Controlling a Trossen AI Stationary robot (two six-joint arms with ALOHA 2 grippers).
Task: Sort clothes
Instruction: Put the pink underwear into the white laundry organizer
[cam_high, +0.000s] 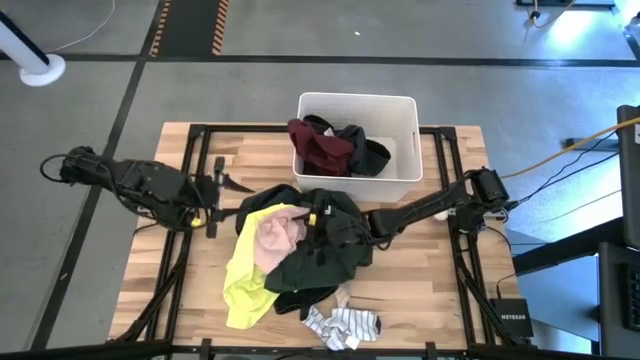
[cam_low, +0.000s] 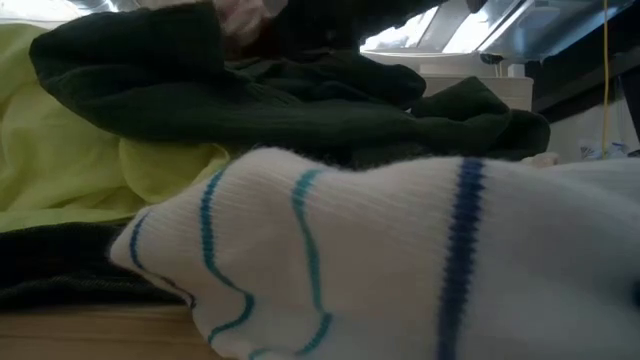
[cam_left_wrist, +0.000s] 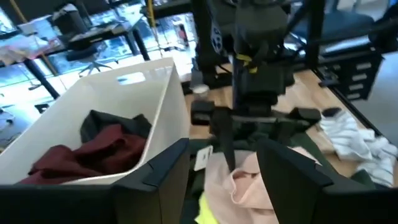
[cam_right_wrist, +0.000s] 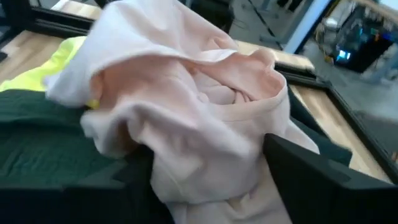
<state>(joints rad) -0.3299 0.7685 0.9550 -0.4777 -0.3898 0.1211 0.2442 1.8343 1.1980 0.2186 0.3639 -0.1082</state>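
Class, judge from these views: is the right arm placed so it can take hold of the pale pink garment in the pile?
Probably yes. The right gripper sits over the pile with its fingers either side of the pale pink garment, which lies on top, uncovered.

clothes pile (cam_high: 290, 250) at frame centre on the table (cam_high: 420, 300); bin (cam_high: 400, 115) behind it, upper centre, holding two garments (cam_high: 335, 148); striped piece (cam_high: 345, 325) at lower centre, before the pile
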